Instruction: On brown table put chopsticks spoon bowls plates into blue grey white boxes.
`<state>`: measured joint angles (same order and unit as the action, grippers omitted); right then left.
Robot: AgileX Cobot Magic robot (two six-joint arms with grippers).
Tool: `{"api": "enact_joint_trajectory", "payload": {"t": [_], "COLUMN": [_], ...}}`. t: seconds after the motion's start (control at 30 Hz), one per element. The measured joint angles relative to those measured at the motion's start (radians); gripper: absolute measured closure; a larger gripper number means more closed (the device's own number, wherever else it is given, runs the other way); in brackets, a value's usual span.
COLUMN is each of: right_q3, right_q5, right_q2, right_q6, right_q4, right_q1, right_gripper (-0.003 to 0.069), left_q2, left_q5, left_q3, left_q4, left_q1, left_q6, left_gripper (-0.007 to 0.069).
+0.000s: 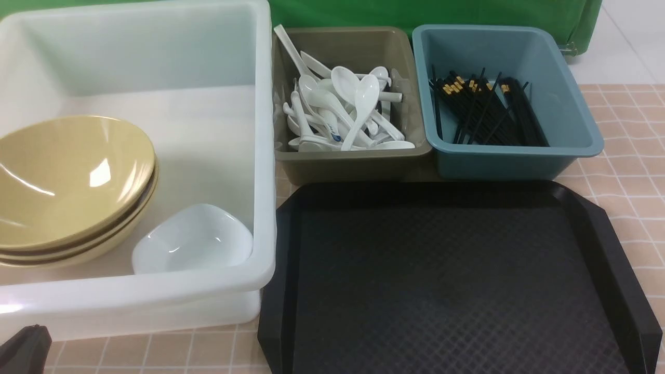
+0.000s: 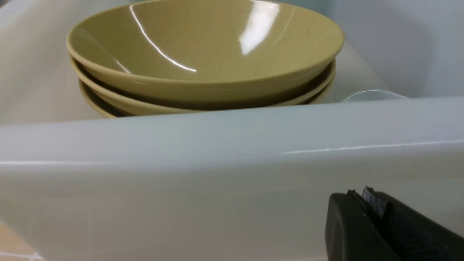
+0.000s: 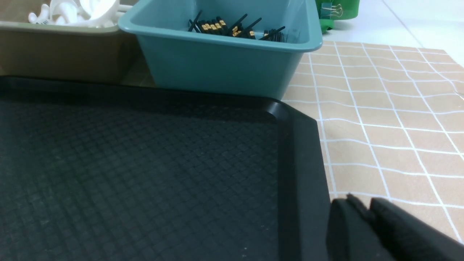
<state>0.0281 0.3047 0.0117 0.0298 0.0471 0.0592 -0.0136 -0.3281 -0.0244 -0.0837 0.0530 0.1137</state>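
On tan tiled tabletop (image 1: 634, 156) – black tray (image 1: 447, 270), green backdrop (image 1: 415, 13) behind; left gripper clenched, right part open, nothing held.

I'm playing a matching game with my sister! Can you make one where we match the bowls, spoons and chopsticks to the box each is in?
Things:
1. yellow bowls
2. spoons
3. chopsticks
4. small white dish

Places:
A. blue box
B. white box, beside the bowls
C. grey box
D. white box, stacked up

Pairs: 1-D, 2-C, 3-A, 4-B
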Motion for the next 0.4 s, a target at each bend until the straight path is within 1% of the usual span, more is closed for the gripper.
{"api": "enact_joint_trajectory", "payload": {"t": [0.4], "right_q3": [0.000], "right_q5": [0.000], "right_q2": [0.000], "right_q6": [0.000], "right_q4": [0.000], "right_q1": [0.000], "right_gripper": [0.0526], "left_q2": [0.000], "left_q5": [0.000], "left_q3": [0.000], "left_q4": [0.000], "left_q1": [0.000], "left_q6": [-0.001], "left_gripper": [0.0623]}}
